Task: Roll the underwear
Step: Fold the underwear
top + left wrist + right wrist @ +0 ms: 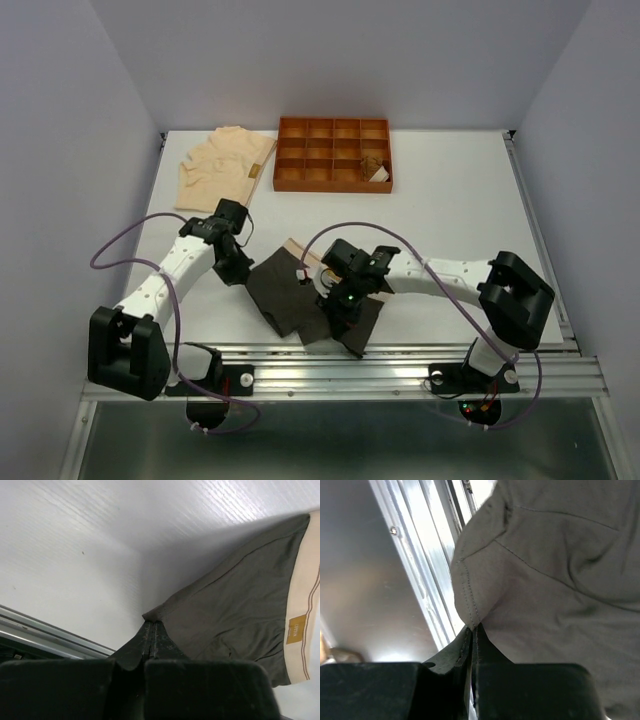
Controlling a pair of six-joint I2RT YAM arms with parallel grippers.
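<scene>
1. Dark underwear [290, 295]: spread on the white table [440, 210] at 6 o'clock, close to the near edge, with its outline turned at an angle to that edge.
2. Dark olive-brown in the wrist views, soft and slightly rumpled, with stitched hems; cream waistband [305, 595] edged with thin stripes and carrying a small tan label [296, 628].
3. Waistband toward 12 o'clock of the garment in the top view, leg openings toward 6 o'clock.
4. Left gripper [151, 632]: jaws pressed fully together, pinching a hem corner at the garment's 9 o'clock side.
5. Right gripper [474, 632]: jaws likewise closed tight, nipping a stitched hem edge at the garment's 5 o'clock side, just above the metal rail [425, 580] along the table front.
6. Peach underwear [222, 165]: pale, lying flat and loosely creased at the table's 10 o'clock corner, well apart from both grippers.
7. Orange-brown tray [330, 186] with grid compartments: at 12 o'clock, just beside the peach underwear.
</scene>
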